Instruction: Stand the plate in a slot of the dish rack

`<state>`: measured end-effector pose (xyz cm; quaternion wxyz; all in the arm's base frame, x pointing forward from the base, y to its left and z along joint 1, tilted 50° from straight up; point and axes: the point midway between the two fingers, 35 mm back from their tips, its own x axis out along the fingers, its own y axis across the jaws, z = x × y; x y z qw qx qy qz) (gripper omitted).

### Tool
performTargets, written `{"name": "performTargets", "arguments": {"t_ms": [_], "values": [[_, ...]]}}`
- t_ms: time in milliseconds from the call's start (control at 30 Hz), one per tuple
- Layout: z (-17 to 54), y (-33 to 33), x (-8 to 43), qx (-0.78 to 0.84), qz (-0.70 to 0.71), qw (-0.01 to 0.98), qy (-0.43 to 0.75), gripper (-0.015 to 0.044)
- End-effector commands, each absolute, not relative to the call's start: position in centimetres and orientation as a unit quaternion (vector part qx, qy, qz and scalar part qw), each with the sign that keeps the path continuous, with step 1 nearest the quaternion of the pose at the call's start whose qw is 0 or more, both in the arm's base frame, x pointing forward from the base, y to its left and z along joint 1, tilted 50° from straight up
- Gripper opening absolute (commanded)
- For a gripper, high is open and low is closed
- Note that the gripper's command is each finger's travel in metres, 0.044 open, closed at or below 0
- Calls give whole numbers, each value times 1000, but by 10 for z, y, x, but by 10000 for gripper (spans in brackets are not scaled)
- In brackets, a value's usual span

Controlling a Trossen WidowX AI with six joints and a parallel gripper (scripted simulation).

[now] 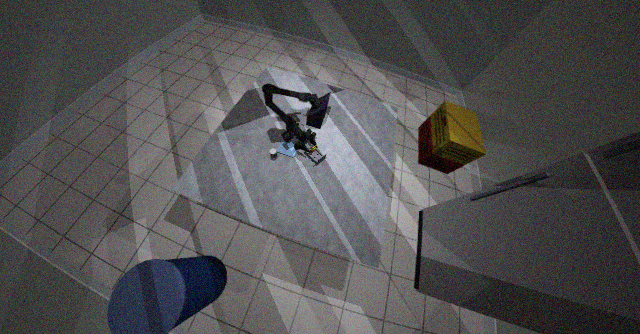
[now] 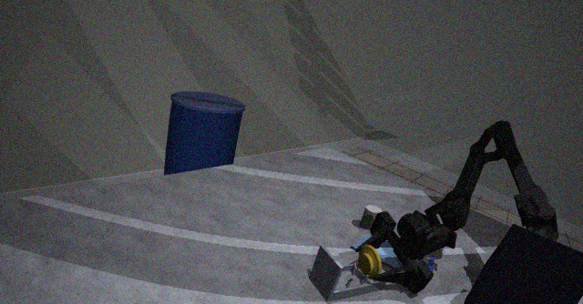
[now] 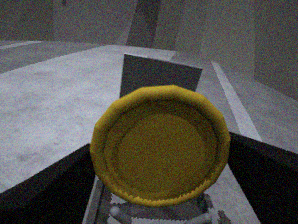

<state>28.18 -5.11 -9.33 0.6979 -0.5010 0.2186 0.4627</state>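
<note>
The yellow plate (image 1: 314, 148) (image 2: 369, 260) (image 3: 161, 150) stands upright on its edge. My gripper (image 2: 374, 258) (image 3: 160, 145) is shut on it, with one dark finger against each side of the rim. The grey dish rack (image 2: 325, 272) (image 3: 159, 75) has a tall end panel, seen beyond the plate in the wrist view. The plate is over the rack's near part, its lower edge close to the rails. The plate hides most of the rails, so how deep it sits in a slot cannot be told.
A light blue flat thing (image 1: 286, 149) (image 2: 361, 242) lies beside the rack, partly under the arm. A small white cup (image 1: 273, 152) (image 2: 371, 216) stands near it. A dark panel (image 1: 319, 113) (image 2: 524, 272) is near the arm's base. A blue barrel (image 1: 150, 294) (image 2: 202, 136) is farther off.
</note>
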Motion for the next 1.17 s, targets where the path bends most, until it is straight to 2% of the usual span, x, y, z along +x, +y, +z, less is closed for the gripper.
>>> {"name": "performTargets", "arguments": {"t_ms": [0, 267, 500, 733, 900, 1133], "values": [[-93, -51, 282, -501, 463, 698, 219, 400], [-92, -41, 280, -483, 470, 703, 229, 400], [-67, -16, 286, -489, 471, 698, 229, 400], [-18, 40, 285, -501, 467, 697, 212, 400], [-14, 39, 292, -502, 467, 697, 212, 400], [-20, 43, 288, -450, 461, 708, 290, 400]]}}
